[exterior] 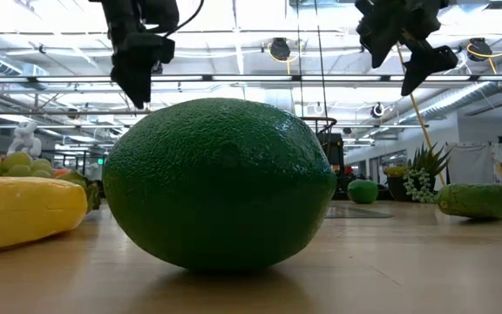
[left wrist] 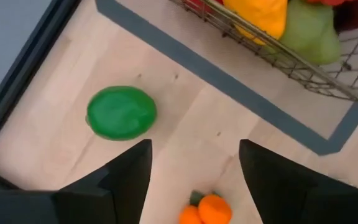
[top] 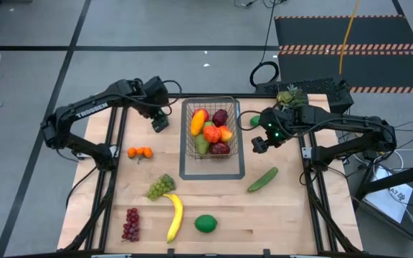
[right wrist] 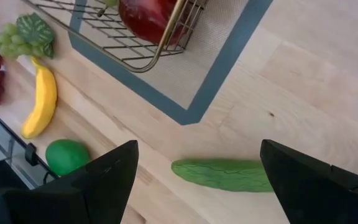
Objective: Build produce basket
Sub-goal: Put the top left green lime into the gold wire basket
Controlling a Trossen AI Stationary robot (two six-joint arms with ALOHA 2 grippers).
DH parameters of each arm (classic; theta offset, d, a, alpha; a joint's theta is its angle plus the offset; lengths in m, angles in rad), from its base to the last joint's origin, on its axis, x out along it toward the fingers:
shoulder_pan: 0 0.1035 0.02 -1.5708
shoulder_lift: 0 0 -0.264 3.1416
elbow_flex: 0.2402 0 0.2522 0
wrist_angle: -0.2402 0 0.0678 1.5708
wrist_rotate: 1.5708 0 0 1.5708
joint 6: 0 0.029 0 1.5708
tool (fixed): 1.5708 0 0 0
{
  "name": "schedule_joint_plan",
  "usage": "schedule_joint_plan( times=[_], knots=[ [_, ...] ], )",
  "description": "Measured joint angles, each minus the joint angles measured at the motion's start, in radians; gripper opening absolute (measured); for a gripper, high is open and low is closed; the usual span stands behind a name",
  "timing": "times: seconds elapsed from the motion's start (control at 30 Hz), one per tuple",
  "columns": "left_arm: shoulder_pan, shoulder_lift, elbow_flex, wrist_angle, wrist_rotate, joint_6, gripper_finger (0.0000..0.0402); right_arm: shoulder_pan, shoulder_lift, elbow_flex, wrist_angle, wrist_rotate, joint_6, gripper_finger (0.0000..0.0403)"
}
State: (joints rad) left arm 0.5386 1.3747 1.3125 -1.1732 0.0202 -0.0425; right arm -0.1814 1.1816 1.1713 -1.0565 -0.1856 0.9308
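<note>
The grey wire basket [top: 212, 129] stands mid-table inside a flat grey outline and holds several fruits. Loose on the wood lie three small oranges [top: 140, 152], green grapes [top: 160, 186], a banana [top: 175, 217], red grapes [top: 131, 223], a lime [top: 205, 223], a cucumber [top: 262, 179] and a second lime [top: 254, 120]. My left gripper [top: 160, 123] hangs open in the air left of the basket; its view shows the oranges [left wrist: 204, 210] below it. My right gripper [top: 259, 145] hangs open right of the basket, above the cucumber [right wrist: 222, 174].
A pineapple-like plant [top: 291, 95] sits at the table's far right. The grey outline [top: 185, 172] is the border of a mat under the basket. In the low view the near lime [exterior: 220, 183] fills the middle, with the banana [exterior: 24, 209] to its left. Black frame rails run along both table sides.
</note>
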Motion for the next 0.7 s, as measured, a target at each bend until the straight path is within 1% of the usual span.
schedule_joint_plan(
  times=[0.1, 0.2, 0.27, 0.37, 0.5, 0.6, 0.7],
  knots=[
    [0.02, 0.011, 0.0, -0.002, 0.01, 0.088, 0.0241, 0.0, 0.0, 0.0, 0.001, 0.001, 0.031, 0.0334],
    [0.024, 0.02, 0.0, -0.011, 0.007, 0.253, 0.0253, 0.0, 0.0, 0.0, 0.017, 0.001, 0.05, 0.0334],
    [0.024, 0.024, 0.0, -0.011, -0.013, 0.37, 0.0273, 0.0, 0.0, 0.0, 0.032, 0.002, 0.05, 0.0334],
    [0.024, 0.028, 0.0, 0.0, -0.041, 0.523, 0.0318, 0.001, 0.0, 0.0, 0.045, 0.002, 0.045, 0.0334],
    [0.024, 0.027, 0.0, 0.027, -0.098, 0.685, 0.0373, 0.003, 0.0, 0.0, 0.043, 0.002, 0.045, 0.0334],
    [0.024, 0.027, 0.0, 0.025, -0.101, 0.847, 0.0393, 0.017, 0.0, 0.0, 0.043, 0.004, 0.045, 0.0334],
    [0.025, 0.026, -0.019, 0.057, -0.124, 0.974, 0.0396, 0.032, 0.0, 0.0, 0.043, 0.004, 0.045, 0.0334]
  ],
)
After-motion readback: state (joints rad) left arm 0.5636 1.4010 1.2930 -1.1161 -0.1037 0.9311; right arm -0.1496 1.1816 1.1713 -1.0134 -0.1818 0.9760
